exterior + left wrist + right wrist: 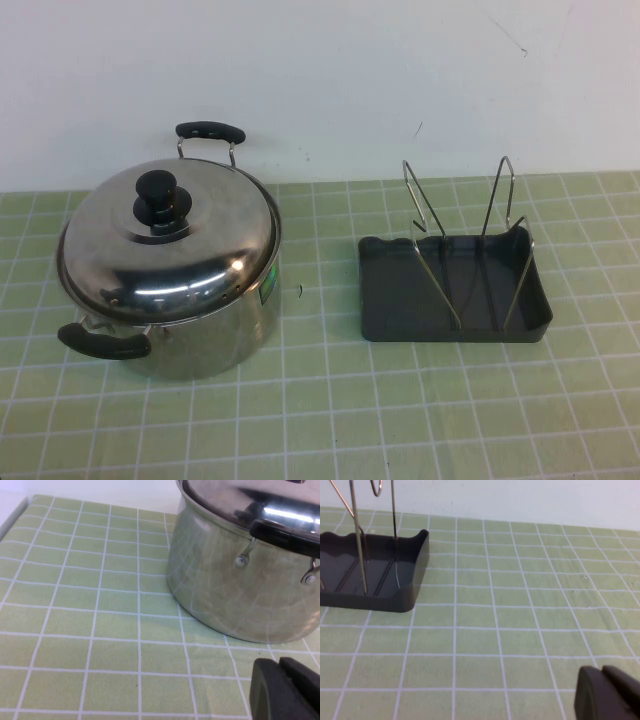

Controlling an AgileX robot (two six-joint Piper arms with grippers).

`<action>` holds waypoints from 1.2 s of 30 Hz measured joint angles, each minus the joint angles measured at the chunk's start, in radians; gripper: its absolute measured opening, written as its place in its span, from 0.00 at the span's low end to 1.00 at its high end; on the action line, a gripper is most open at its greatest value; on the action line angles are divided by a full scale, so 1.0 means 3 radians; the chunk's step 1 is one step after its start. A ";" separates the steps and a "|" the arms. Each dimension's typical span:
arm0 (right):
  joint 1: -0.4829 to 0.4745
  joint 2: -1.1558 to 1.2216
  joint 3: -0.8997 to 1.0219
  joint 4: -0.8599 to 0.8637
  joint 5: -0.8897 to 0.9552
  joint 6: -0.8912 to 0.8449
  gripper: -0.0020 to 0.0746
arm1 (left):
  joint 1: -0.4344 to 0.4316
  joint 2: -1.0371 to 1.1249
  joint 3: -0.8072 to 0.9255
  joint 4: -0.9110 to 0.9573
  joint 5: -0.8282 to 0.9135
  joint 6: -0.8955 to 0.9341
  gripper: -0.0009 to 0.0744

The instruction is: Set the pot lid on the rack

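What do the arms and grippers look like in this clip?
Little shows. The high view has no arms. Each wrist view catches only a matte black, rounded, moulded piece at the frame corner: the left gripper near the pot, the right gripper off from the rack. No cables or markings visible.

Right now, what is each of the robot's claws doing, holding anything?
Left gripper: low beside the pot, holding nothing; open or shut cannot be told.
Right gripper: near the rack, holding nothing; cannot be told.

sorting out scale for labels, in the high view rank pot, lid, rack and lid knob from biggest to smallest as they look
1. pot and lid: about equally wide, so no ranking between them
2. rack
3. lid knob

Neither end effector appears in the high view.
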 joint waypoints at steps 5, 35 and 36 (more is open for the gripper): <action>0.0000 0.0000 0.0000 0.0000 0.0000 0.0000 0.02 | 0.0000 0.0000 0.0000 0.0000 0.0000 0.0000 0.01; 0.0000 0.0000 0.0000 -0.0170 0.0000 0.0000 0.02 | 0.0000 0.0000 0.0000 0.0000 0.0000 0.0031 0.01; 0.0000 0.0000 0.0000 -0.0170 0.0000 0.0000 0.02 | 0.0000 0.0000 0.0000 0.0000 0.0000 0.0031 0.01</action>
